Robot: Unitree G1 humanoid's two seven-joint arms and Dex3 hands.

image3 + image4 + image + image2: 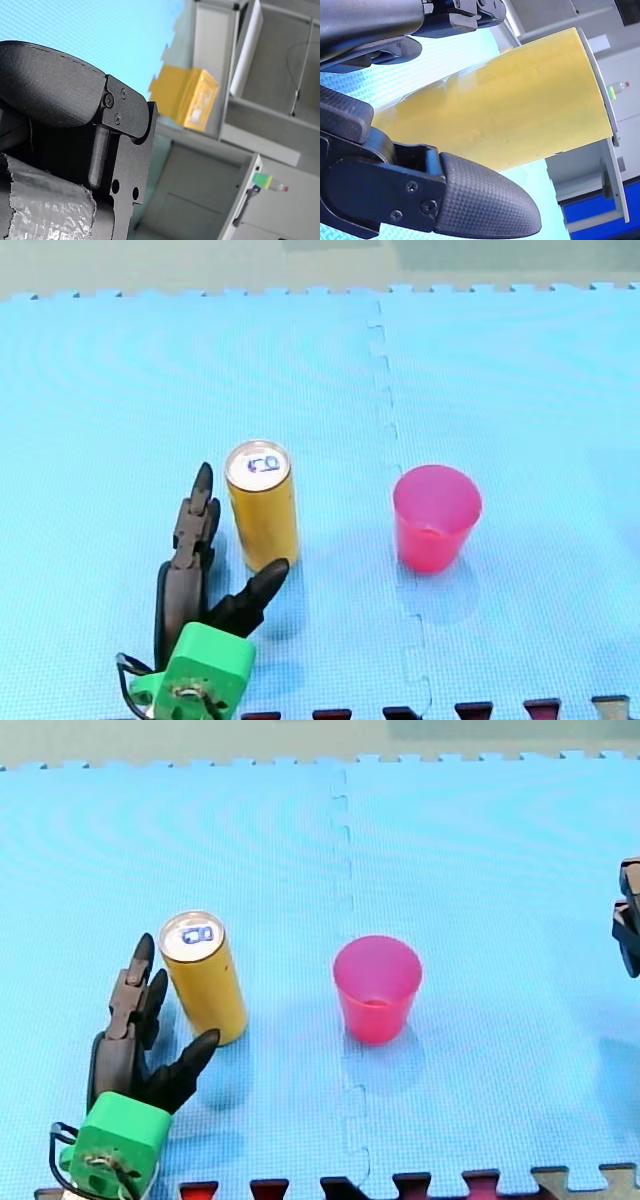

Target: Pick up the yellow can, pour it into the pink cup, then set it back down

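Note the can (262, 510) upright on the mat (500, 390), well apart from the cup (435, 518) on its right. See the left hand (195, 590) released and cupped round it, grasping nothing: fingers (370, 20) just beside one flank with a sliver of mat between, thumb (485, 200) low by the base on the other, touching or just short, hard to say which. See the right hand (629, 915) empty, off at the mat's far right edge; cannot tell how far it is open or closed. Judging by looks: smooth thin metal, probably slippery, stiff along its length but easy to dent in the wall, weight not to be read from here. Better to take hold near mid-height than by the base, thumb opposite fingers, squeezing only enough to stop a slip during the tilt. Keep below the rim to leave the pour clear. Treat the cup as light and easily tipped.
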